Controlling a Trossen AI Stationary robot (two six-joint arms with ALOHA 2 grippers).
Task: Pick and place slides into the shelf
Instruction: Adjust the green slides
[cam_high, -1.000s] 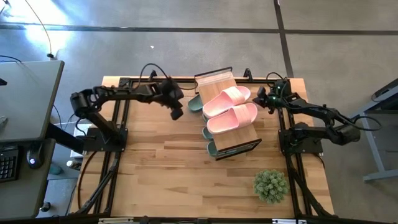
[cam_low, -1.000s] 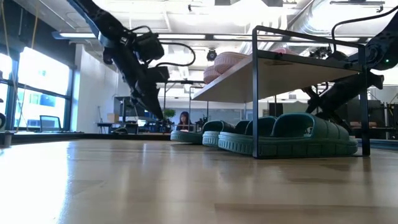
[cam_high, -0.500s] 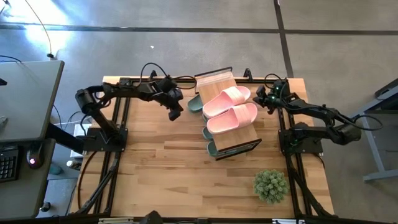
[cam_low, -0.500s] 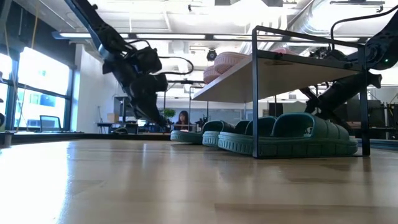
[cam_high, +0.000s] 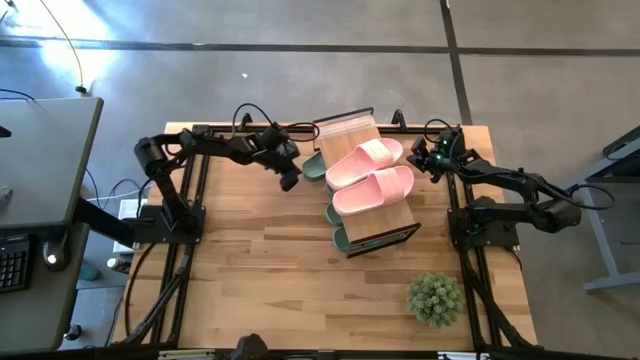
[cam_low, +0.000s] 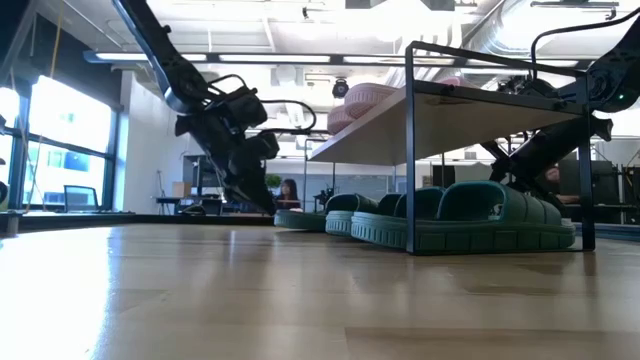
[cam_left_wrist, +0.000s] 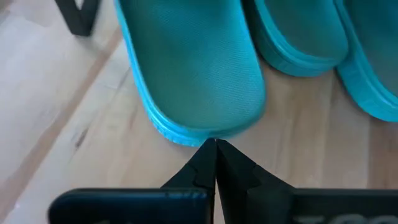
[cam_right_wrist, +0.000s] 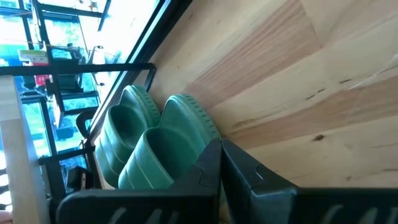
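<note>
The left gripper (cam_left_wrist: 216, 146), fingers pressed shut and empty, points at the heel of a sage-green slide (cam_left_wrist: 189, 68) whose length runs straight away beneath the shelf (cam_high: 362, 135) near the bench's far edge.

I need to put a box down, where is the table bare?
The table is bare across the near half, between the shelf and the potted plant. It is crowded around the shelf, where the slides and both grippers sit.
</note>
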